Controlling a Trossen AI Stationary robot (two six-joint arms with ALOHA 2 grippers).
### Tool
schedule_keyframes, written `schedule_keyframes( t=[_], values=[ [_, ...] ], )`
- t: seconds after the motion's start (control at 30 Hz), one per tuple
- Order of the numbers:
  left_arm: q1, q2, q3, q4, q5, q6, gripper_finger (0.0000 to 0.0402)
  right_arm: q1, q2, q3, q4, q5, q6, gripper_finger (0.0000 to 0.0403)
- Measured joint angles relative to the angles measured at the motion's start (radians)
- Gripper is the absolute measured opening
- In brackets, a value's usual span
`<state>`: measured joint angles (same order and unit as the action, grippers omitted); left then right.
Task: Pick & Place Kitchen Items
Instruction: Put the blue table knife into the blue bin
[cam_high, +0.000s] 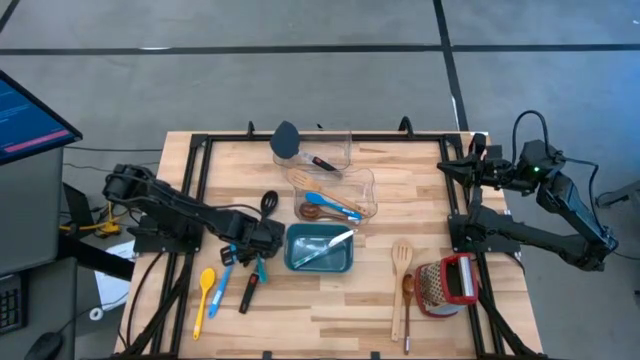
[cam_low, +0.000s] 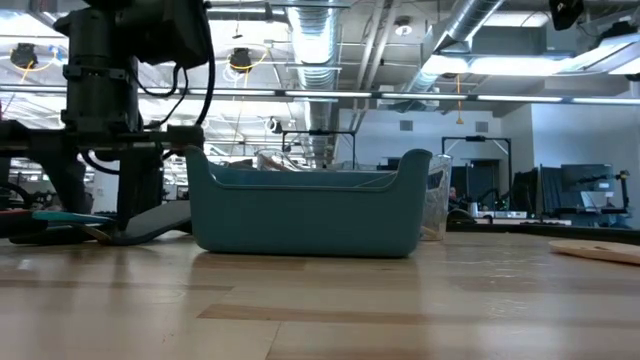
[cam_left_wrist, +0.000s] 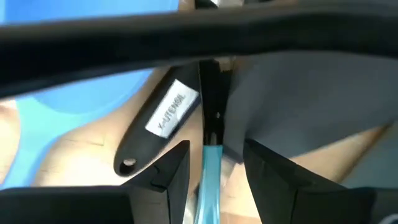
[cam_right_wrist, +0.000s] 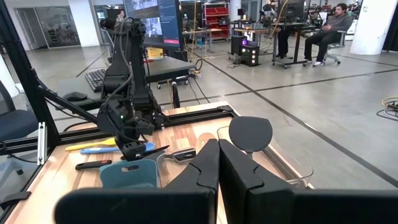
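Left gripper (cam_high: 258, 250) reaches low, jaws spread astride a slim teal-and-black utensil (cam_left_wrist: 209, 163); right gripper (cam_right_wrist: 219, 163) parked aloft, jaws pressed together.

Both arms matte black, chunky segmented links. Left arm (cam_high: 190, 213), left side of the high view: black cable looped at its base, yellow fitting beside it. Right arm (cam_high: 545, 200), right side: black cable arcing over the upper joint, small green LED lit there. Left gripper fingers (cam_left_wrist: 171, 171) are dark angular wedges; right gripper fingers (cam_right_wrist: 205, 163) likewise, faceted.
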<state>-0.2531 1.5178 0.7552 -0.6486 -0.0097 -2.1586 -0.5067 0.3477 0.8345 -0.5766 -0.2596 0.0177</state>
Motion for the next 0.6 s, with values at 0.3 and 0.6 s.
schedule_keyframes(
  t=[0.3,0.6],
  values=[
    [0.0,0.027,0.002,0.026,0.001,0.0,0.0136,0.0,0.0,0.0,0.0,0.0,0.0,0.0],
    [0.0,0.027,0.002,0.038,0.001,0.0,0.0085,0.0,0.0,0.0,0.0,0.0,0.0,0.0]
  ],
)
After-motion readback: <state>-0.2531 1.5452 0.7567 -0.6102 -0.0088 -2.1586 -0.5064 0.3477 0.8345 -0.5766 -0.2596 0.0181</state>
